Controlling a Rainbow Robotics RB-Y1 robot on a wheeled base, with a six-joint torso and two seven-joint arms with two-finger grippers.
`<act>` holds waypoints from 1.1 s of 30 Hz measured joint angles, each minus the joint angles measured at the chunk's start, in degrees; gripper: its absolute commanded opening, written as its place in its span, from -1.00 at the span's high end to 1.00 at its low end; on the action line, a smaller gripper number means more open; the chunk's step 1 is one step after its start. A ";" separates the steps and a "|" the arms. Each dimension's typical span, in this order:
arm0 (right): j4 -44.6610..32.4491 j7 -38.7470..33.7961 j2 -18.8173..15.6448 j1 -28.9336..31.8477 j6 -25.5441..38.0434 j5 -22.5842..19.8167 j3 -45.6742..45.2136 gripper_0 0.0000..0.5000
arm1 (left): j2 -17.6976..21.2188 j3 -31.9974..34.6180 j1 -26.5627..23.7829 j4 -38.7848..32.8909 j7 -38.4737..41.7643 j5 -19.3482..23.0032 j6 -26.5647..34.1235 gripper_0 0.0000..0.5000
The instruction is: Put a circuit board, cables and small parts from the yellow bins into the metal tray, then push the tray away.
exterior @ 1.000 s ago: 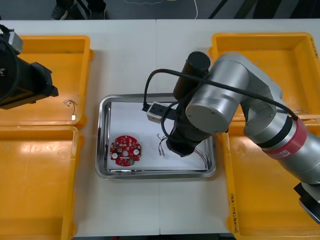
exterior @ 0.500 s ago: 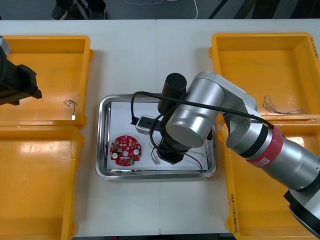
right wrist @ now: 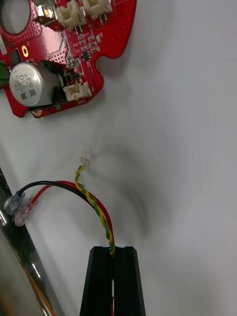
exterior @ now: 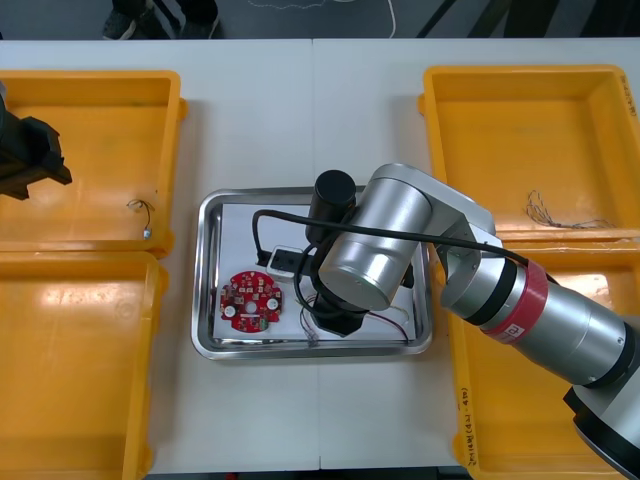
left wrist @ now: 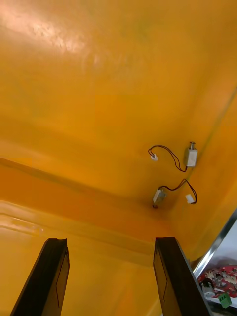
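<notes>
R hand (right wrist: 113, 251) shifted nearer circuit board (exterior: 252, 300), clamped on red/yellow cable (right wrist: 92, 200), L hand (left wrist: 111, 247) apart over yellow bin (left wrist: 98, 98)

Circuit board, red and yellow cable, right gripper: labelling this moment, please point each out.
circuit board (right wrist: 74, 44), right wrist view, its red face.
red and yellow cable (right wrist: 98, 212), right wrist view, twisted stretch near fingers.
right gripper (right wrist: 113, 252), right wrist view, between its fingertips.
</notes>
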 measured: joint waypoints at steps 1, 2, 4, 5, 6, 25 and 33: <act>0.08 0.01 0.00 -0.01 -0.01 0.01 0.00 0.21 | 0.00 -0.29 -0.52 0.93 -0.89 -0.17 -0.27 -1.00; 0.11 0.01 0.00 -0.01 -0.03 0.07 0.00 -0.05 | 0.00 -0.71 -1.06 1.75 -1.79 -0.23 -0.67 -1.00; 0.13 0.01 0.01 -0.02 -0.11 0.21 0.00 -0.59 | 0.00 -2.18 -2.40 3.62 -3.32 -0.29 -1.79 -1.00; 0.13 0.01 0.01 -0.03 -0.12 0.25 0.00 -0.82 | 0.00 -3.14 -3.10 4.54 -3.66 -0.29 -2.28 -1.00; 0.13 0.01 0.01 -0.06 -0.13 0.32 0.00 -0.92 | 0.00 -4.16 -3.87 5.38 -3.71 -0.29 -2.78 -1.00; 0.24 0.00 -0.33 -3.97 4.82 -6.15 -3.80 -1.00 | -4.56 -10.92 -7.91 18.88 -14.90 -3.21 -14.49 -1.00; 0.24 0.00 -1.73 -4.75 9.77 -10.57 -12.07 -1.00 | -5.54 -12.76 -7.91 20.16 -17.94 -3.38 -15.81 -1.00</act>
